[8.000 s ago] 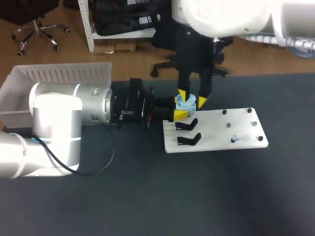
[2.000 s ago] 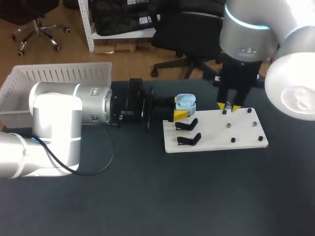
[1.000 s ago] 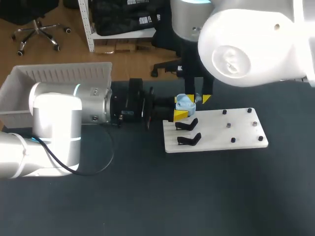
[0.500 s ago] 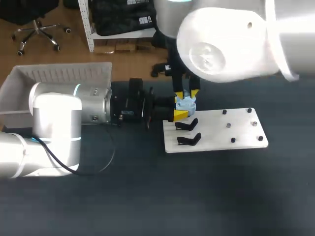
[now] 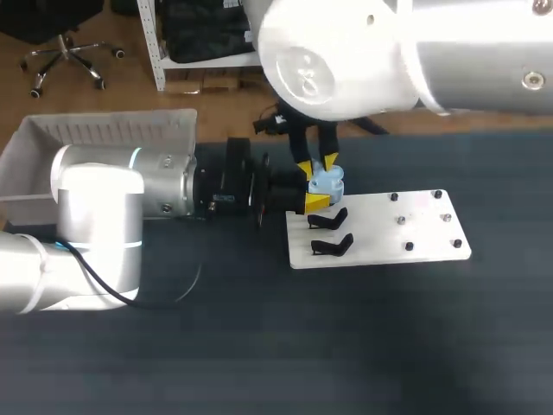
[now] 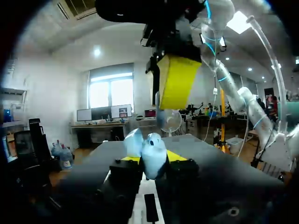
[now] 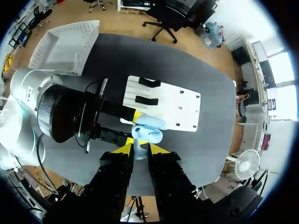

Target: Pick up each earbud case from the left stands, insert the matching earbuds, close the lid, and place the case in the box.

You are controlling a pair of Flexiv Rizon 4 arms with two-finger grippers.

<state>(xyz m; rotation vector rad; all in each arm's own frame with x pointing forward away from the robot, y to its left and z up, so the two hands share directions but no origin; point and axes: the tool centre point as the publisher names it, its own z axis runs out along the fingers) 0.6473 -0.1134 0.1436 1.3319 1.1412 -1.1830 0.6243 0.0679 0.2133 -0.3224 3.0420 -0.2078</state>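
In the head view my left gripper (image 5: 321, 192) is shut on a light-blue earbud case (image 5: 327, 182), held at the far left corner of the white board (image 5: 380, 232). The case (image 6: 150, 156) shows its lid raised between the left gripper's (image 6: 152, 159) yellow tips. My right gripper (image 5: 316, 164) hangs straight above the case, reaching across from the right. In the right wrist view that gripper (image 7: 139, 148) is shut on a small pale earbud (image 7: 138, 151), with the case (image 7: 147, 129) just ahead of the tips. One of its yellow fingers (image 6: 175, 86) hangs over the case.
Two black stands (image 5: 328, 220) (image 5: 333, 245) sit bare on the board's left part. Small pegs (image 5: 408, 246) dot its right part. A white basket (image 5: 104, 138) stands at the table's far left, also seen as the basket (image 7: 65, 46) in the right wrist view.
My right arm has swung left from above the board, bringing its gripper over the held case. The left arm and the case have stayed in place.
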